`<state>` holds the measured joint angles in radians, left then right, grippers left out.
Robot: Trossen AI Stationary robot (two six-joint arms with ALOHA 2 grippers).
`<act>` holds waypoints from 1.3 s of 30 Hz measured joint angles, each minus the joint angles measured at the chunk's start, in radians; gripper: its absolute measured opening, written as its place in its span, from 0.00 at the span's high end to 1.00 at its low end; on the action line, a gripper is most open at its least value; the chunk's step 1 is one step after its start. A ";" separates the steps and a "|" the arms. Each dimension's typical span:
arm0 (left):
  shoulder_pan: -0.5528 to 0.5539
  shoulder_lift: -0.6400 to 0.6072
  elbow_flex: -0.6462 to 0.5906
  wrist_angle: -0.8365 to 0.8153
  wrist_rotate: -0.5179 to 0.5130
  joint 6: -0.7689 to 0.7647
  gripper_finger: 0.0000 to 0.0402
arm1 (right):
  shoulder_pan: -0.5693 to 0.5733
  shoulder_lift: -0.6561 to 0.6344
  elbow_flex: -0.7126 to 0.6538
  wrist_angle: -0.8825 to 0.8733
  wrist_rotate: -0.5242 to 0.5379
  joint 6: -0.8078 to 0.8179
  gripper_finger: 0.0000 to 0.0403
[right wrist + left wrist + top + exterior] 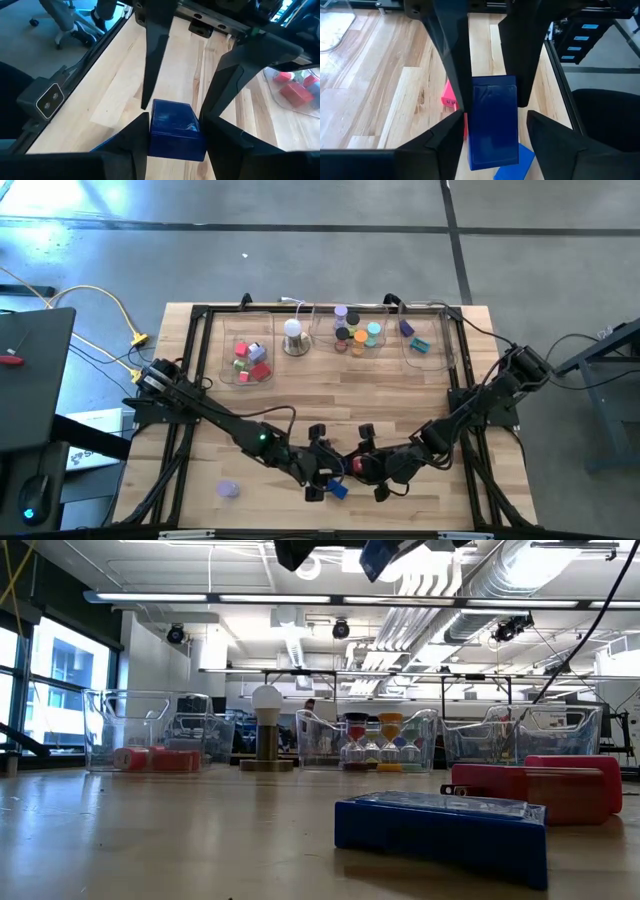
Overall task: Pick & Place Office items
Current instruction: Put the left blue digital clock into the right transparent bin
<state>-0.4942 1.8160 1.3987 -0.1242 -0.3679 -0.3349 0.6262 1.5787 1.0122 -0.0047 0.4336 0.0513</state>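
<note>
The right hand (174,117) was closed on a blue block (492,140), held in the air above the counter (400,400) at the lower centre of the high view; the left hand (496,114) stood open around the same block, one finger clear of it; beneath lay a second blue block (440,830) and a red block (535,788); a lilac roll (228,489) sat lower left.

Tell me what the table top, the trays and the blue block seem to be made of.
Table top: wood planks, pale, matt; grain and seams show.
Trays: clear plastic, probably; you can see through the walls, and the rims glint.
Blue block: likely hard plastic, glossy; its top reflects light. It could be wrapped in film; that stays unclear.
</note>
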 joint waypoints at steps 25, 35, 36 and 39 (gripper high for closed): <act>0.000 0.000 0.000 -0.028 0.001 -0.006 0.46 | 0.004 -0.167 0.000 -0.991 0.407 0.852 0.64; 0.000 0.000 0.000 -0.033 0.002 -0.031 0.46 | -0.136 -0.415 0.000 -1.360 0.410 1.189 0.63; 0.000 0.000 0.000 -0.033 0.003 -0.032 0.46 | -0.160 -0.438 0.000 -1.400 0.391 1.226 0.63; 0.000 0.000 0.000 -0.033 0.002 -0.032 0.46 | -0.266 -0.487 0.001 -1.493 0.361 1.278 0.63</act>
<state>-0.4938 1.8156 1.3987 -0.1570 -0.3656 -0.3672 0.3602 1.0913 1.0129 -1.4978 0.7950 1.3297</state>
